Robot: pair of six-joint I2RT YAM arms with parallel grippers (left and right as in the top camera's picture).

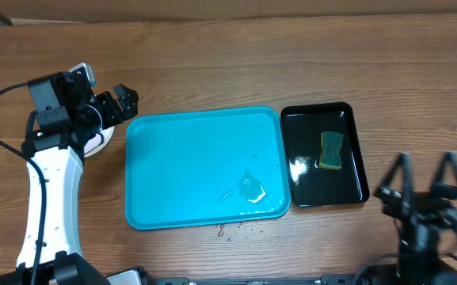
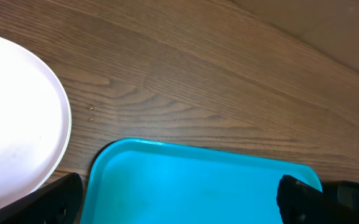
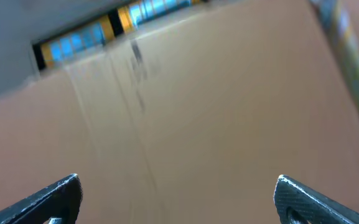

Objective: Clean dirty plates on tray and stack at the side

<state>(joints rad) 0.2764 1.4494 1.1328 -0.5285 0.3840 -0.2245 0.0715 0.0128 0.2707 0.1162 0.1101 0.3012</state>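
Note:
The turquoise tray (image 1: 188, 158) lies mid-table with no plates on it, only a small puddle of water (image 1: 251, 188). In the overhead view a white plate (image 1: 98, 143) shows as a sliver under the left arm, left of the tray. The left wrist view shows that plate (image 2: 11, 124) clean and white beside the tray's corner (image 2: 198, 186). Whether other plates lie beneath it cannot be told. My left gripper (image 1: 124, 104) (image 2: 179, 202) hangs open above the tray's far-left corner, holding nothing. My right gripper (image 1: 426, 172) (image 3: 179, 199) is open and holds nothing at the front right, away from the tray.
A glossy black tray (image 1: 348, 131) sits right of the turquoise one, holding a green-and-yellow sponge (image 1: 333, 150). Water drops (image 1: 232, 230) dot the table by the turquoise tray's front edge. The right wrist view shows mostly a blurred brown surface.

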